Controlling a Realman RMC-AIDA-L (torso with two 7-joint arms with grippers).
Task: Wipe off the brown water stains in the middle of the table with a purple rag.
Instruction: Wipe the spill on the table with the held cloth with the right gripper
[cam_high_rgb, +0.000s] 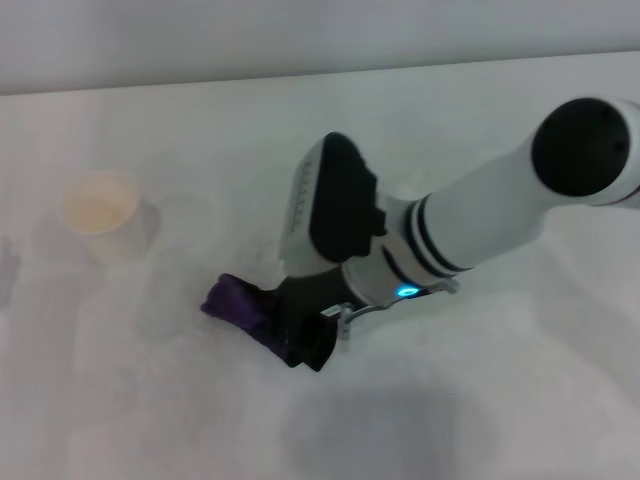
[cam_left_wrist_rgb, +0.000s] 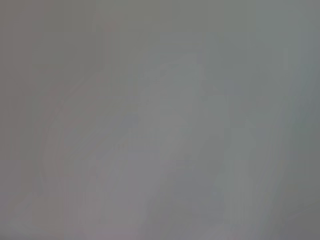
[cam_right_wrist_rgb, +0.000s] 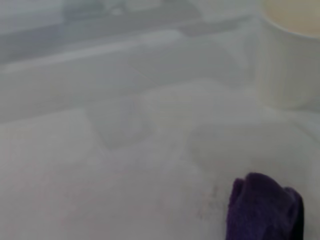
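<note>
- The tabletop (cam_high_rgb: 480, 400) is white and wide; I can make out no clear brown stain on it in any view, so the stain is either under the rag and arm or too faint to tell.
- The right arm reaches in from the right, wrist pitched down near the middle of the tabletop. The left arm is not in the head view, and its wrist view shows only blank grey.
- The right gripper (cam_high_rgb: 290, 335) is clenched on the rag, pressing it to the surface.
- The rag (cam_high_rgb: 237, 303) is bunched, its purple end sticking out to the left of the gripper.
- A paper cup (cam_high_rgb: 100, 210) stands upright, well apart to the rag's left and farther back; the right wrist view shows it beyond the rag.
- Risks, as I judge them: a long stroke leftward could knock the cup over; a bunched rag may smear rather than lift liquid; pressing too hard could drag the gripper on the tabletop.
</note>
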